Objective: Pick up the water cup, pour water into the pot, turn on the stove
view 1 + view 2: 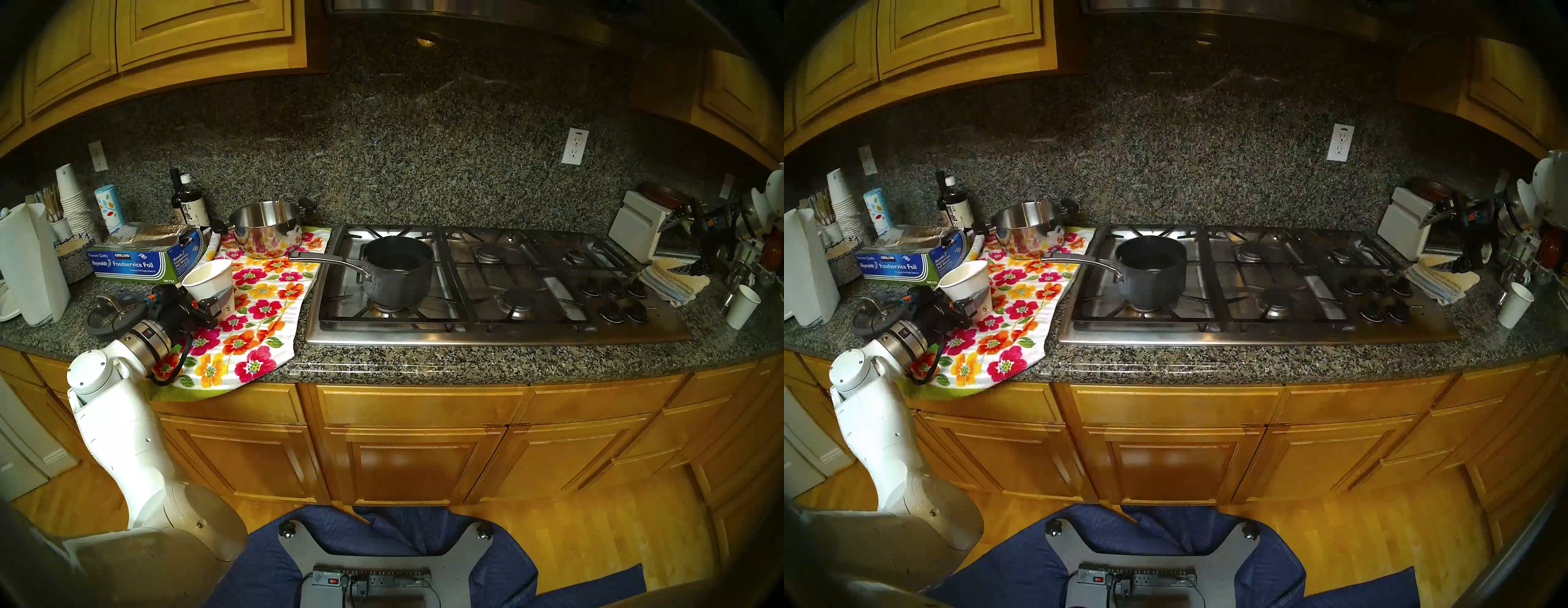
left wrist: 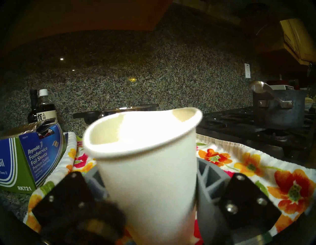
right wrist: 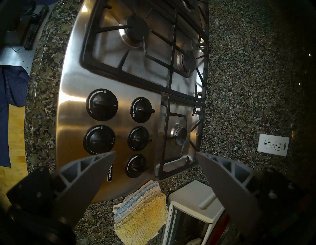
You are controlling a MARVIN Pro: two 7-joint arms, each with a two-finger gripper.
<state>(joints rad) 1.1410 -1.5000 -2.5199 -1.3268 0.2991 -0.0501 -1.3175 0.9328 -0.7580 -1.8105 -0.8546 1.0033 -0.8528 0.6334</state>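
Water cup was clamped by left gripper at frame left (unlifted, seemingly); right gripper was spread; pouring into pot and stove ignition remained.

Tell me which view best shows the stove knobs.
Right wrist: the knobs fill mid-frame from above, dial markings legible. Both head views show them small and oblique at the stove's right end. Left wrist shows none.

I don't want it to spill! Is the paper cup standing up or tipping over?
Tipped a little. The water cup leans left between the left gripper fingers, its rim squeezed oval.
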